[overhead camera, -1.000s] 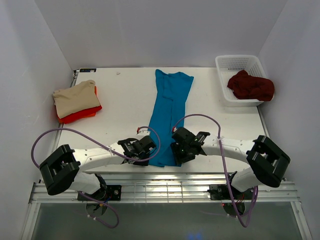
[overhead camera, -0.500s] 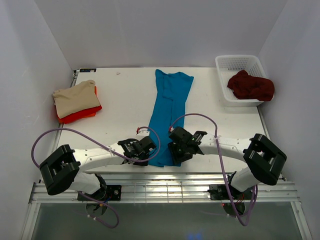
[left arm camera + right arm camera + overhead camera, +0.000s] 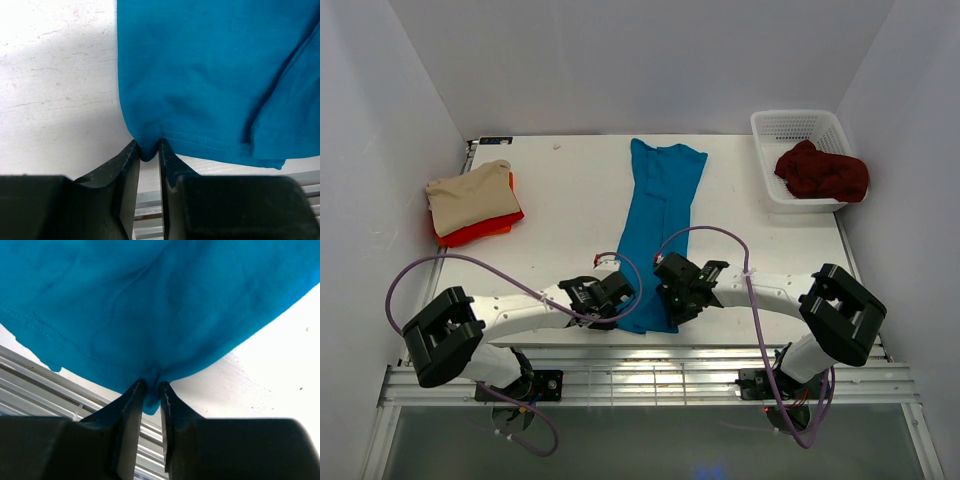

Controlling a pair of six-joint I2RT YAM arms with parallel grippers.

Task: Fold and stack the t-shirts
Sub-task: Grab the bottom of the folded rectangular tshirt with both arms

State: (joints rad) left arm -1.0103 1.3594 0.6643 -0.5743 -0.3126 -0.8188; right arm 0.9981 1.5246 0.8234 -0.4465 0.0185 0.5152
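A white table [image 3: 570,200] is enclosed by plain white walls on three sides. Down the middle of it a teal blue t-shirt [image 3: 660,210] is laid out as a long narrow strip, with its collar toward the far edge and its hem at the near edge. How many layers the strip is folded into cannot be told for certain from above.

The left gripper [image 3: 148,150] is seen closed onto the left corner of the hem. A small tuck of teal cloth is pinched between its two black fingers [image 3: 129,165], with the stitched hem line running off to the right. The right gripper [image 3: 151,390] is likewise clamped on the right corner of the hem, and a fold of the cloth is nipped between its fingers [image 3: 131,405]. Beneath that corner the metal rails [image 3: 40,385] of the table's near edge are visible.

At the left side of the table, well apart from the teal shirt, a folded beige t-shirt [image 3: 470,195] is stacked on a folded bright red t-shirt [image 3: 485,230]. The red edge shows along the near and right sides of the stack. In the far right corner a dark maroon t-shirt [image 3: 820,172] lies crumpled in a white lattice basket [image 3: 798,123].
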